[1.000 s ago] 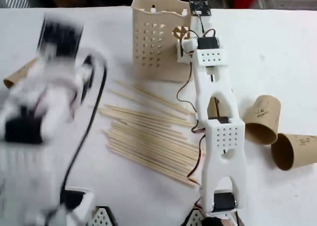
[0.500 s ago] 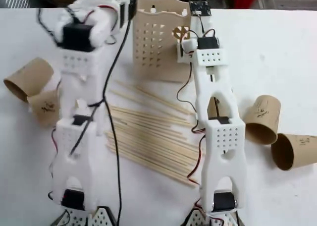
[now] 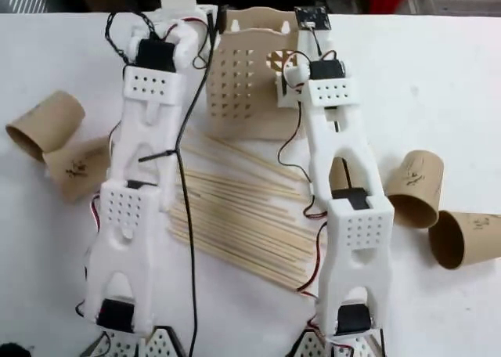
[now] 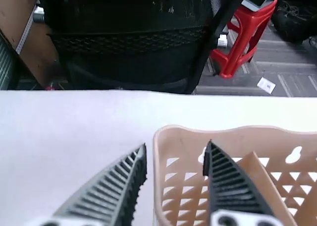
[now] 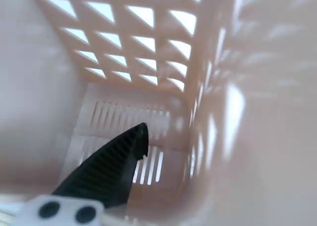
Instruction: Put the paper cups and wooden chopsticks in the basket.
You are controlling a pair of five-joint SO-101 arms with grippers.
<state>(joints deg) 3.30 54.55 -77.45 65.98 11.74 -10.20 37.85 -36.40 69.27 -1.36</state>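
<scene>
The beige perforated basket (image 3: pixel 246 75) stands at the table's far middle. My left gripper (image 4: pixel 176 146) is open at the basket's left rim (image 4: pixel 163 137), one finger inside and one outside, holding nothing. My right gripper (image 3: pixel 288 63) is at the basket's right side, and the right wrist view looks down onto the basket's slotted floor (image 5: pixel 163 122). Wooden chopsticks (image 3: pixel 243 216) lie in a loose pile between the two arms. Two paper cups (image 3: pixel 45 124) (image 3: pixel 78 167) lie at the left, and two more (image 3: pixel 415 189) (image 3: pixel 463 238) at the right.
The left arm (image 3: pixel 145 138) and right arm (image 3: pixel 344 177) stretch from the near edge to the basket, flanking the chopsticks. A black cable (image 3: pixel 184 177) runs along the left arm. Beyond the far table edge stand a dark chair (image 4: pixel 133 37) and a red stool (image 4: pixel 242 32).
The left arm swung from the table's left side up to the basket's left rim. The basket shifted slightly. The right arm stayed almost still.
</scene>
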